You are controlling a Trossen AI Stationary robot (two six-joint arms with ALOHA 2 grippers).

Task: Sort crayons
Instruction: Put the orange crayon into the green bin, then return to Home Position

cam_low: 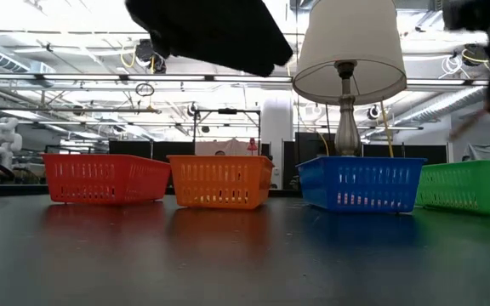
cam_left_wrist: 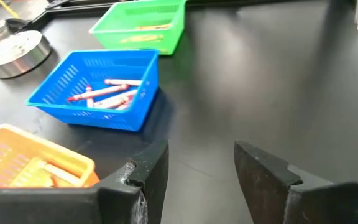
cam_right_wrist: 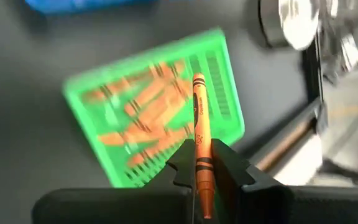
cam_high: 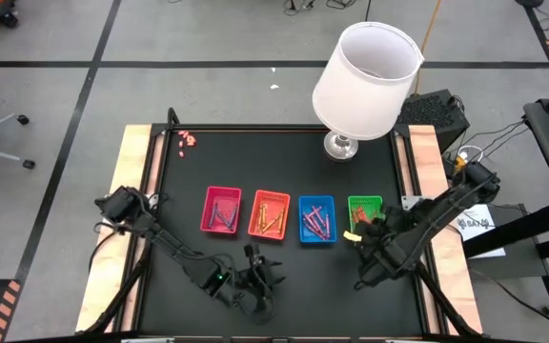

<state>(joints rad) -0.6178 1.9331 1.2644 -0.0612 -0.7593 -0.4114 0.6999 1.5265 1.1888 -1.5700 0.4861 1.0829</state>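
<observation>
Between my right gripper's (cam_right_wrist: 204, 163) fingers an orange crayon (cam_right_wrist: 199, 134) is pinched, jaws pressed tight on its lower half, its blunt end pointing out over the green tray (cam_right_wrist: 219, 87). That tray lies directly beneath and just ahead of the claw, already carrying several orange sticks.

To do this step well, as I judge it: bring the crayon nearer to flat before letting go, centre it over the tray's floor rather than the near wall, and release low so it does not bounce off the sticks already there or tip over the rim. Part the fingers only slightly; the stick is thin.

Outward from the claw: blue tray (cam_high: 316, 219) beside the green one, then orange tray (cam_high: 269, 214) and red tray (cam_high: 221, 211) farther along the row. My left gripper (cam_left_wrist: 194, 171) waits near the table's front edge, fingers spread, nothing between them.

Hard to make out: my own wrist view is smeared, so I cannot count the sticks in the green tray or read the wrapper. From table height the tray walls hide most contents, and dark arm bulk covers the upper corners. From overhead, my right arm overlaps the green tray's near edge. Lamp (cam_high: 365, 76) base stands beyond the trays.
</observation>
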